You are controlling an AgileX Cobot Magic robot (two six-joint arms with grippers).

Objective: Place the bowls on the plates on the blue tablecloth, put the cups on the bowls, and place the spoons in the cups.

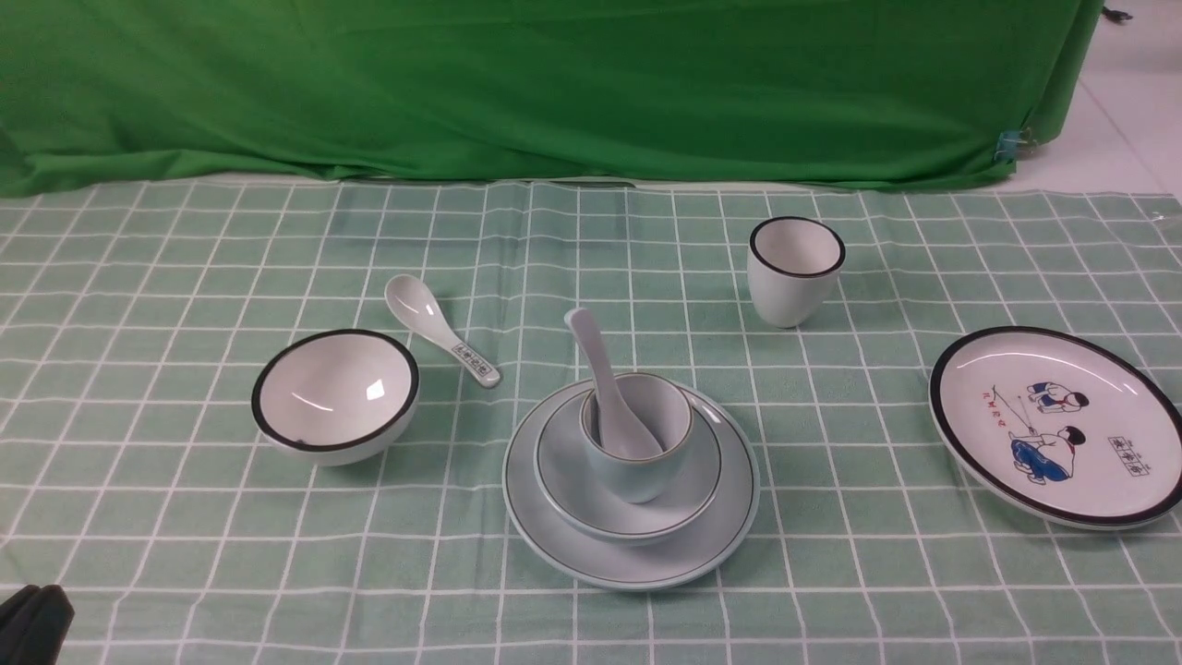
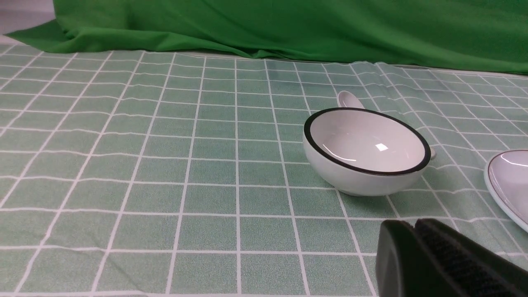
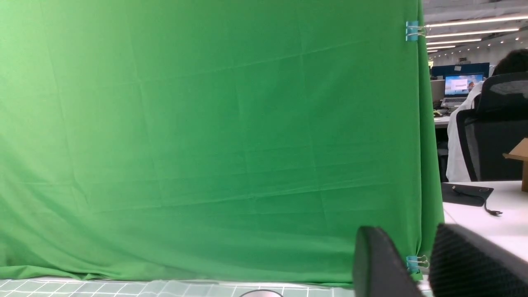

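Apparently one setting is complete: plain pale plate point(image 1: 637, 574), bowl point(image 1: 577, 489), cup point(image 1: 637, 480) and spoon point(image 1: 605, 379) nested near the middle. Probable next step: the black-rimmed bowl point(image 1: 337, 392) onto the cartoon plate point(image 1: 1025, 397).

Bowl position: left half of the worktop, on the tablecloth point(image 1: 185, 554), between near and far edges, upright. From the left end effector point(image 1: 42, 596), at the near left corner, it lies outward toward the far edge and to the robot's right. Left arm judged nearer. Bowl is round, so no long axis to match; a rim pinch should serve.

Left end effector: fingers pressed together, nothing between them; would need spreading first. Right end effector point(image 3: 406, 231): fingers parted, nothing held. Target plate sits by the right edge, so the carry must cross or skirt the finished stack; a handover may be needed.
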